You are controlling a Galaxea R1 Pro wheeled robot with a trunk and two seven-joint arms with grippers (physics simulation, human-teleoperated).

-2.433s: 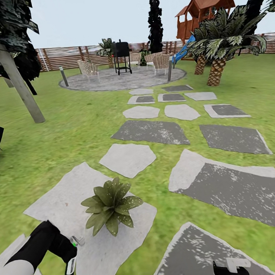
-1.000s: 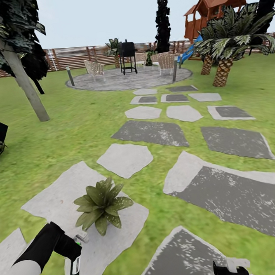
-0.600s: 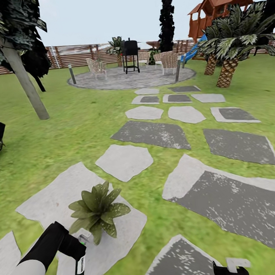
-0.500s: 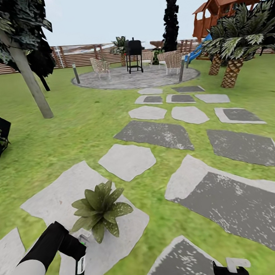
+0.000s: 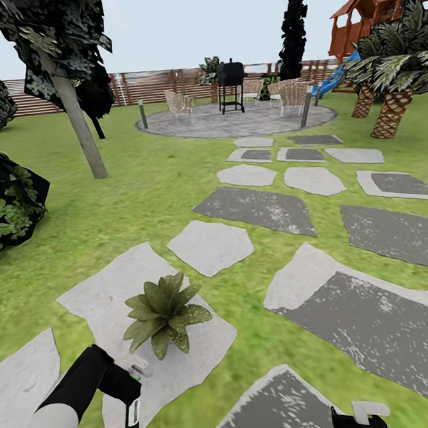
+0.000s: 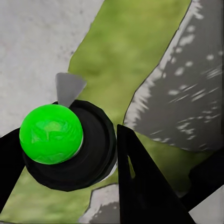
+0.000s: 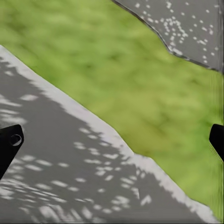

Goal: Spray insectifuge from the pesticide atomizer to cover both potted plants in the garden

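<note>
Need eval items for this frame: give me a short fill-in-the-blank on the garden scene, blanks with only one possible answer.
1. The pesticide atomizer is held in the ____ gripper.
2. The potted plant stands on a pale stepping ____.
3. The black grill stands on the round grey ____.
4. The right gripper has its fingers ____, with nothing between them.

Missing words: left; stone; patio; open

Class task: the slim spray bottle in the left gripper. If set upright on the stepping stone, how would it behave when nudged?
The pesticide atomizer looks tall and narrow, so probably tips easily. Its round body would likely roll. The left gripper holds it near the green head, suggesting stiffness.
</note>
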